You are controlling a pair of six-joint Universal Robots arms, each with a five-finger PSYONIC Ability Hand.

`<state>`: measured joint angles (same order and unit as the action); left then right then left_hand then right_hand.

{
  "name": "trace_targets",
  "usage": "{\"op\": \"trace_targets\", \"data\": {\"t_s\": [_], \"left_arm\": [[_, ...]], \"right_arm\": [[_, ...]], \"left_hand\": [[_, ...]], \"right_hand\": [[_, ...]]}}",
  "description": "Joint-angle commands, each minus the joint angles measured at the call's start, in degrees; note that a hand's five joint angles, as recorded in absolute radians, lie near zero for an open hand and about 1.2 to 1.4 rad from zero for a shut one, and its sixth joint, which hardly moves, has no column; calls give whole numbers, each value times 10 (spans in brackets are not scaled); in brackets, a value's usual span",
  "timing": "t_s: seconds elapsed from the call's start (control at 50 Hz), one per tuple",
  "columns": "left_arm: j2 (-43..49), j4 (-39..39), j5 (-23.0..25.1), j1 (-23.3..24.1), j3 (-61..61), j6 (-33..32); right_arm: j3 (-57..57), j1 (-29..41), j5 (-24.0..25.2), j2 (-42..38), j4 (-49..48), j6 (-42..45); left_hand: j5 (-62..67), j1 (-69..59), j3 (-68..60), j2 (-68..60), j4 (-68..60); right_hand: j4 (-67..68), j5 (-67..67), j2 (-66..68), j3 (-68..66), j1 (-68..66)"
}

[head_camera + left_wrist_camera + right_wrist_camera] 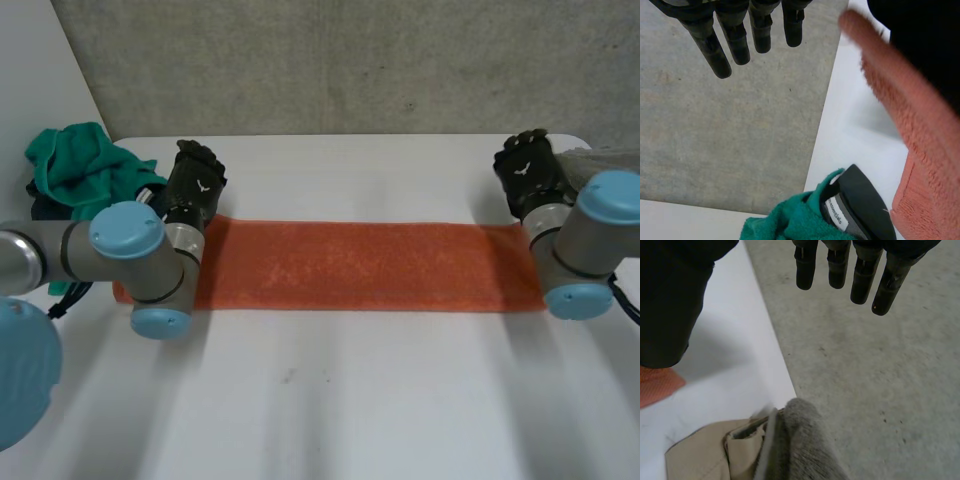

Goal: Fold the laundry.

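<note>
Orange towel (360, 265) lies as one long strip, its left end raised, across the middle of the head view, on the white table (350, 400). Its ends reach both arms.

Left hand (195, 185): upper left of the frame, at the towel's left end, near the far edge. In the left wrist view its fingers (715, 55) are straight and spread wide from the thumb (925, 45). They grip nothing. The towel's edge runs just beside the thumb; I cannot tell whether they touch.

Right hand (528, 172): upper right of the frame, at the towel's right end. In the right wrist view its fingers (862, 280) are straight and well apart from the thumb (670, 305), holding nothing. The towel's corner shows just under the thumb.

Teal cloth (75, 170): bunched at the table's far left corner, beside the left hand. A dark item with a white label (865, 200) lies against it.

Beige garment (700, 455) and grey cloth (800, 440): touching each other at the table edge beyond the right hand's palm.
</note>
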<state>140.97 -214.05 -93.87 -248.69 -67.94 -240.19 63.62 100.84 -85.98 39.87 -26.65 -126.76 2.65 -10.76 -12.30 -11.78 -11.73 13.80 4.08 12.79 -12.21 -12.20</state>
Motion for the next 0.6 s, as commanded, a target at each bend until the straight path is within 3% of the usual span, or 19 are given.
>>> {"op": "trace_targets", "data": {"t_s": [0.02,0.12,0.18,0.2,0.3,0.44,0.6], "left_arm": [[-105,9,5,-7,-127,37],[-198,32,53,-64,-213,95],[-211,52,97,-89,-229,123],[-211,69,127,-107,-232,137],[-202,98,190,-158,-217,162],[-111,98,198,-167,-140,168],[-77,104,201,-155,-111,179]], "right_arm": [[149,-6,30,181,86,-137],[222,-28,95,228,171,-167],[260,-45,129,244,211,-176],[267,-48,135,251,218,-176],[301,-51,151,268,230,-176],[301,-50,150,268,230,-174],[304,-50,151,268,230,-175]], "left_hand": [[-27,8,23,18,17],[-27,8,23,18,17],[-27,8,23,18,17],[-27,8,23,18,17],[-26,7,23,17,17],[-21,2,17,12,12],[-19,0,16,11,10]], "right_hand": [[-38,-41,-28,22,22],[-38,-41,-28,22,22],[-38,-41,-28,22,22],[-38,-41,-28,22,22],[-38,-41,-28,22,22],[-38,-41,-28,22,22],[-38,-41,-28,22,22]]}}
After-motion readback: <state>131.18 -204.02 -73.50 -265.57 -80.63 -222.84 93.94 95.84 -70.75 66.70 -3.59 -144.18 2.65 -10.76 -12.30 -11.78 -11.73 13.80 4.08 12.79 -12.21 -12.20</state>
